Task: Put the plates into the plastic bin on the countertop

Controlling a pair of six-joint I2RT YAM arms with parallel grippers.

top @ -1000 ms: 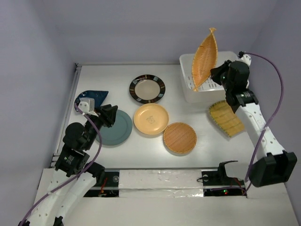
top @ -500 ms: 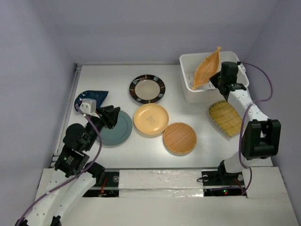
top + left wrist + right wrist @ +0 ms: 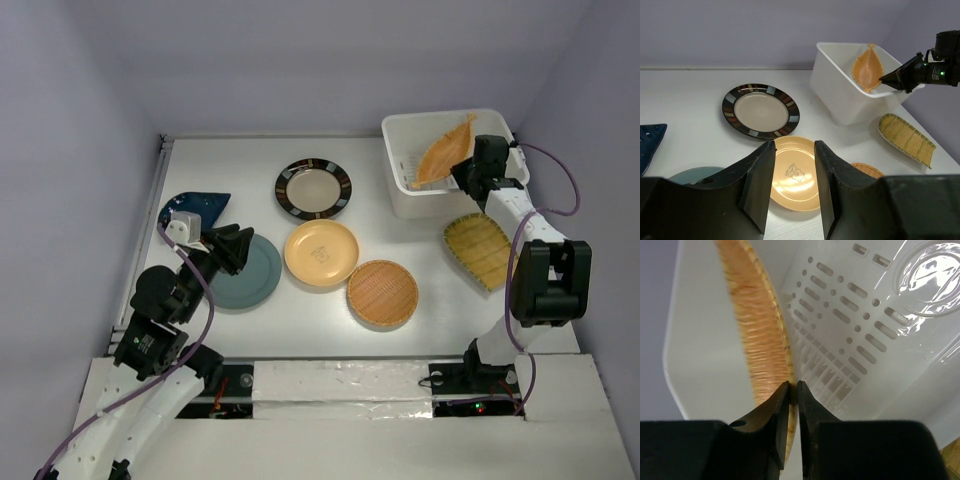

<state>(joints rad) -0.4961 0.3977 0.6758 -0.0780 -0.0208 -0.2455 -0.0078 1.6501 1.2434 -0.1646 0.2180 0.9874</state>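
Note:
My right gripper (image 3: 794, 385) is shut on the rim of the boat-shaped bamboo plate (image 3: 757, 330), which leans tilted inside the white plastic bin (image 3: 700, 340). From above, that plate (image 3: 445, 150) lies diagonally across the bin, with the right gripper (image 3: 462, 172) at the rim. My left gripper (image 3: 794, 190) is open and holds nothing, hovering above the grey-teal plate (image 3: 250, 275) and facing the yellow plate (image 3: 792, 170). On the countertop (image 3: 240, 170) also lie the brown-rimmed plate (image 3: 313, 188), the blue teardrop plate (image 3: 205, 203), a round bamboo plate (image 3: 382, 293) and a fan-shaped one (image 3: 480, 250).
A metal rail (image 3: 158, 190) runs along the countertop's left edge. Pale lavender walls close in the back and both sides. The bin's floor (image 3: 840, 340) is perforated with slots.
The right arm has lowered the boat-shaped plate from high above the bin down into it. The left gripper has barely shifted.

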